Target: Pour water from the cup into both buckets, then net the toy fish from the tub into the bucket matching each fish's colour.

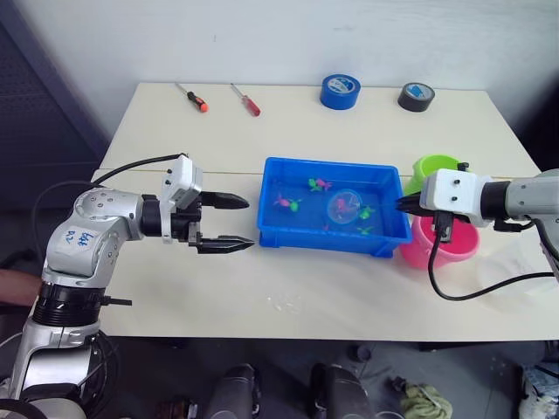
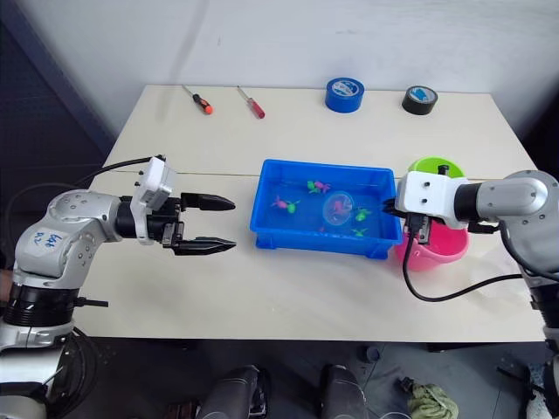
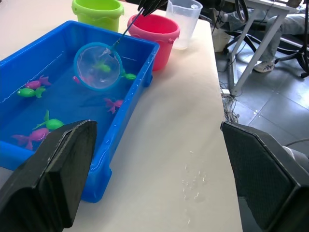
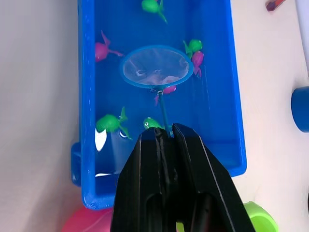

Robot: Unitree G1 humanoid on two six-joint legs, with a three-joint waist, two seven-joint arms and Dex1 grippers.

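The blue tub (image 1: 332, 238) holds water and several pink and green toy fish, such as a green fish (image 4: 111, 123) and a pink fish (image 4: 102, 50). The net's blue hoop (image 1: 344, 207) lies low over the water at the tub's middle right. Fish show through its mesh, and I cannot tell if any is inside. My right gripper (image 1: 403, 206) is shut on the net's thin handle at the tub's right end. Right of the tub stand the green bucket (image 1: 434, 166) and pink bucket (image 1: 454, 244). The clear cup (image 3: 185, 21) stands beyond the pink bucket. My left gripper (image 1: 234, 223) is open, left of the tub.
Two screwdrivers (image 1: 192, 98) (image 1: 245, 99) lie at the table's far left. A blue tape roll (image 1: 340, 91) and a black tape roll (image 1: 417, 96) sit at the far edge. Water drops (image 1: 284, 304) mark the table in front of the tub.
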